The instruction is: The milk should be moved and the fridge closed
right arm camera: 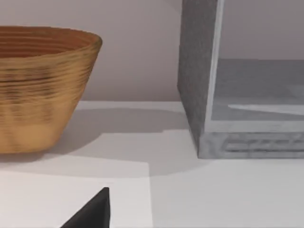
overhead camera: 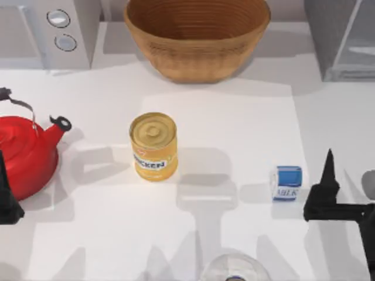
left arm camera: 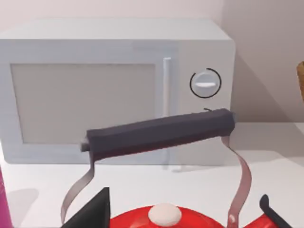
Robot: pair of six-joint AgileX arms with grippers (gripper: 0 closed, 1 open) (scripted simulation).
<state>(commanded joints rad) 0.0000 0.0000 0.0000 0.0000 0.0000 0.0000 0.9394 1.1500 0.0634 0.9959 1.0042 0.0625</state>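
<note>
The milk (overhead camera: 286, 182) is a small white carton with a blue top, standing on the white table at the right. My right gripper (overhead camera: 358, 159) is just to its right, apart from it and open; one dark fingertip (overhead camera: 329, 157) points toward the back, and the same fingertip (right arm camera: 95, 211) shows in the right wrist view. The fridge (overhead camera: 343, 41) is the grey cabinet at the back right, with a pale glassy panel (right arm camera: 214, 61) at its front. My left gripper (overhead camera: 7, 202) is parked open at the left edge, and one of its fingertips (left arm camera: 97, 209) hovers over the kettle.
A yellow can (overhead camera: 153, 146) stands mid-table. A woven bowl (overhead camera: 196, 35) sits at the back centre, and a grey box with two knobs (overhead camera: 58, 29) at the back left. A red kettle (overhead camera: 23, 155) fills the left side. A glassy round object (overhead camera: 234, 270) sits at the front edge.
</note>
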